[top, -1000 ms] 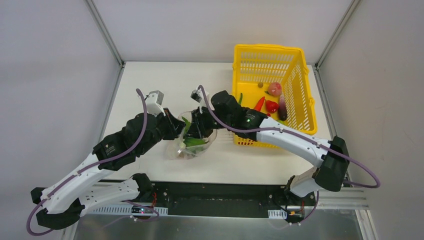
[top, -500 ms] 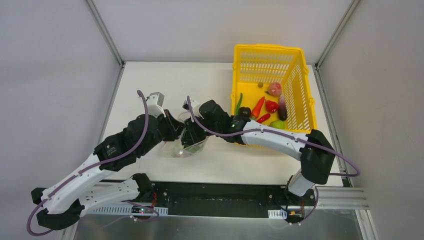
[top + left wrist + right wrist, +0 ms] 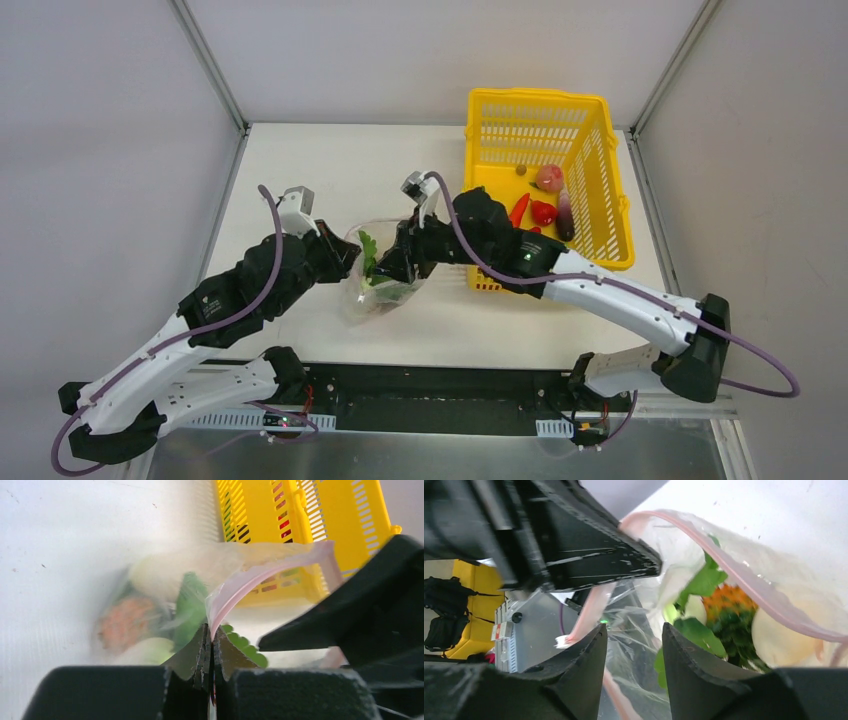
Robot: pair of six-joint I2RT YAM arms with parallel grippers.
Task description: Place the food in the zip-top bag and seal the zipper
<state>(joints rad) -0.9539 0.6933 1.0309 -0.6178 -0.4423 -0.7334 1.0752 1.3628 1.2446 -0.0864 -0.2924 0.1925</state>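
Observation:
The clear zip-top bag [image 3: 388,275] lies mid-table with its mouth held up. Inside it is food: green leaves [image 3: 368,247], an orange piece [image 3: 729,600] and a white radish [image 3: 774,635]. My left gripper [image 3: 211,629] is shut on the pink zipper [image 3: 260,575] at the bag's left lip [image 3: 350,258]. At the bag's right side, my right gripper [image 3: 634,627] is open at the mouth [image 3: 397,262]. Crinkled bag film and a stretch of the pink strip lie between its fingers, ungripped.
A yellow slotted basket [image 3: 540,108] stands at the back right, close behind my right arm. It holds a red pepper [image 3: 543,212], a red chili [image 3: 518,208], a pink fruit [image 3: 548,178] and a dark eggplant [image 3: 565,215]. Walls enclose the table on three sides.
My right gripper reached left into the bag, then drew back to the right and its jaws opened. The left arm shifted slightly left, still clamped on the zipper.

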